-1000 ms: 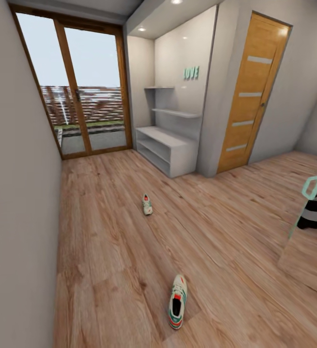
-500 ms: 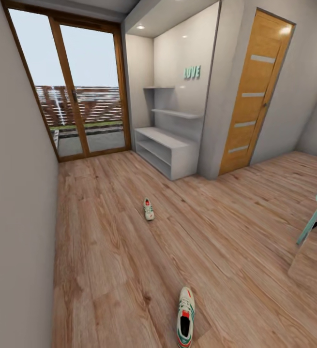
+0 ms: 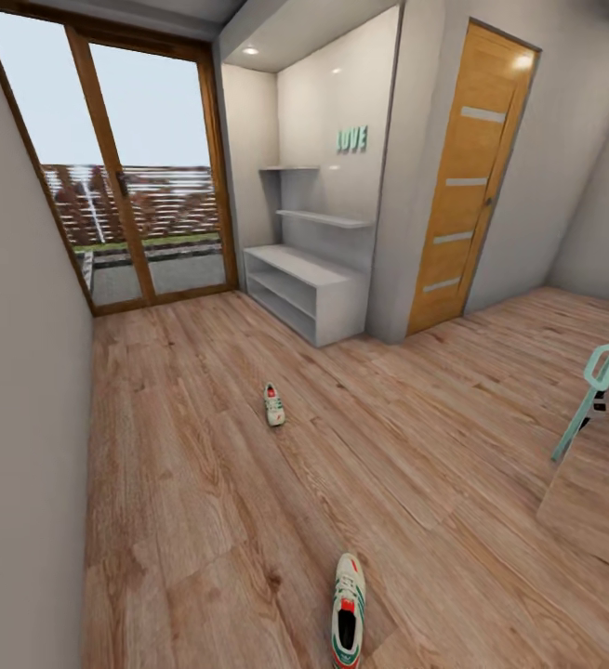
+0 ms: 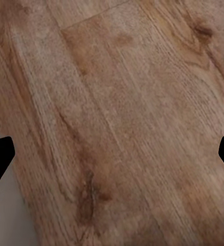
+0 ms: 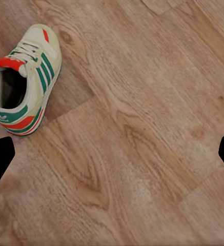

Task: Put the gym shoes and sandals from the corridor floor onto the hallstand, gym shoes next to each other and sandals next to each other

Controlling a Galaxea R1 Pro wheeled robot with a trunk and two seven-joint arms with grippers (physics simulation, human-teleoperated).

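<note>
Both grippers look spread wide and empty: the right gripper (image 5: 112, 148) shows dark fingertips at opposite edges over bare floor (image 5: 142, 128), with a gym shoe (image 5: 24, 79) lying off to one side; the left gripper (image 4: 112, 154) hangs over planks alone. From the head, the near shoe (image 3: 347, 621) lies just ahead, the far shoe (image 3: 273, 404) mid-corridor, well apart, and the hallstand (image 3: 304, 288) stands empty in the alcove. Sandals are nowhere I can see. The robot seems to be approaching the near shoe; next, the right arm should centre over it and descend.
</note>
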